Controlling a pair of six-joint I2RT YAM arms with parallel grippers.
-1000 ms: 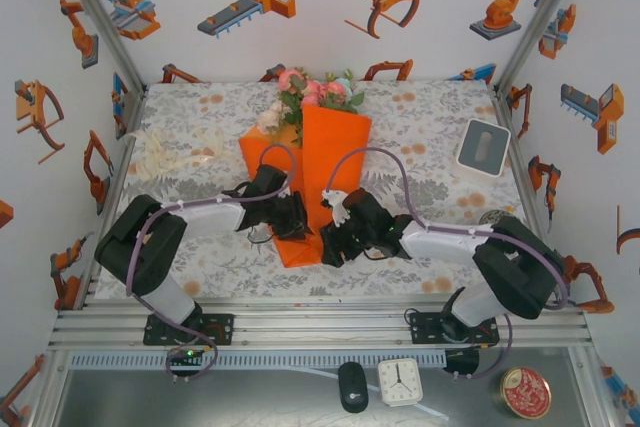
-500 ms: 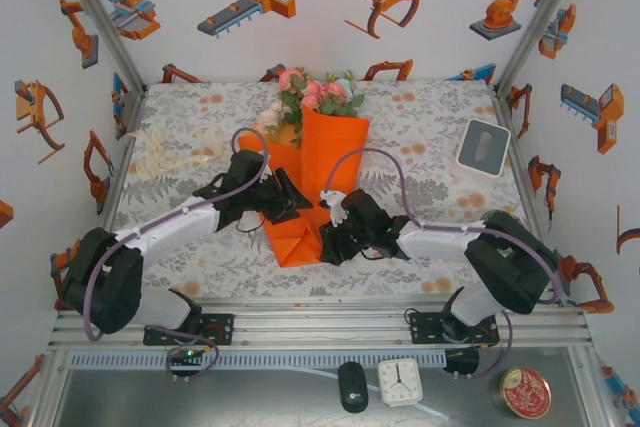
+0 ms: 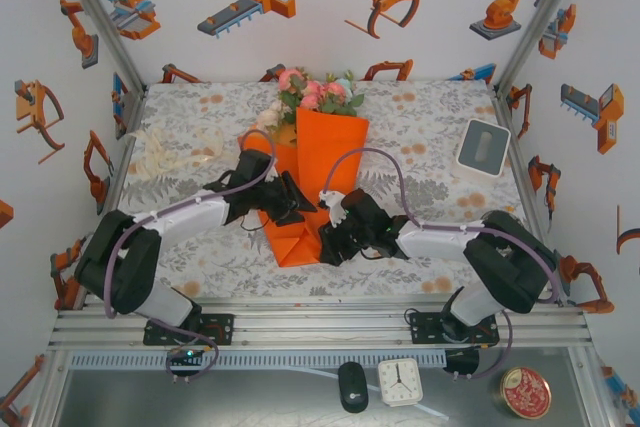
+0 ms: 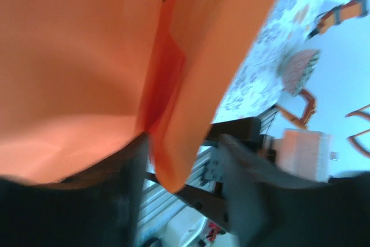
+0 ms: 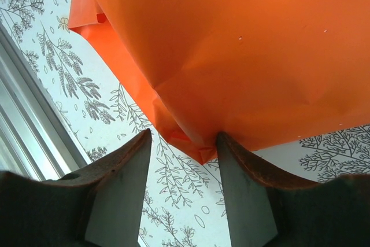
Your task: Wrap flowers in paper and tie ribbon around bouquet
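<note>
1. The paper (image 3: 335, 147) is a thin, smooth, bright orange sheet. It is folded with sharp creases into a tall cone and lies lengthways in the middle of the desk (image 3: 430, 117), whose cloth has a grey-and-orange floral print.
2. The flowers (image 3: 315, 92), soft pink, white and pale-green blooms with green leaves, poke out of the cone's wide far mouth.
3. My left jaws stand apart. In the blurred left wrist view, a folded paper edge hangs between them and touches one dark side only.
4. My right jaws, dark and matte, also stand apart, with a pointed, creased corner of the paper between their tips.
5. The ribbon (image 3: 170, 157), a floppy cream band, lies crumpled near the desk's left edge, well apart from the cone.
</note>
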